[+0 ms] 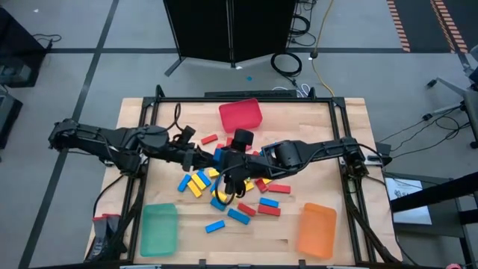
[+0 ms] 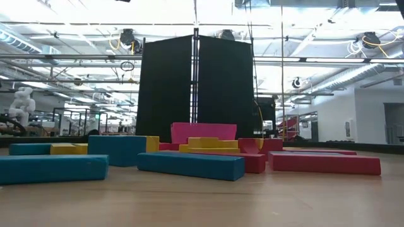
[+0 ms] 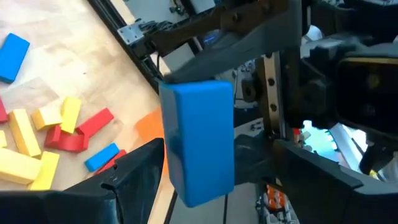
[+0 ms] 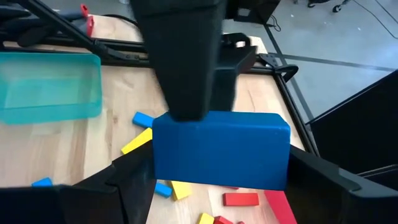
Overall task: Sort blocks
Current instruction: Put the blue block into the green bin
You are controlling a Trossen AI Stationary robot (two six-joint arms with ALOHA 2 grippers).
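A blue block point(image 4: 221, 149) hangs above the table's middle, and my right gripper point(image 4: 217, 186) is shut on it. The same block point(image 3: 199, 143) also stands between the open fingers of my left gripper point(image 3: 217, 186). That gripper reaches in from the table's left, and one of its fingers point(image 4: 186, 62) crosses the block's near face. In the high view the two grippers point(image 1: 210, 158) point(image 1: 228, 170) meet over the block point(image 1: 218, 155). Several red, yellow and blue blocks point(image 1: 224, 196) lie flat and scattered on the wood below. My right gripper pinches the blue block by its two short ends point(image 4: 160, 171), one finger on each. The fingers slant down from the table's right side. The block sits level and lifted clear of the table. My left gripper has one finger point(image 3: 140, 174) close against the block's side point(image 3: 166, 168). I cannot tell whether it touches. A gap shows on the other side.
A red bin point(image 1: 240, 115) stands at the far middle, a green bin point(image 1: 159, 228) at the near left and an orange bin point(image 1: 317, 230) at the near right. A black frame point(image 1: 340, 134) runs along the table's sides. Loose blocks point(image 2: 189, 164) fill the low view.
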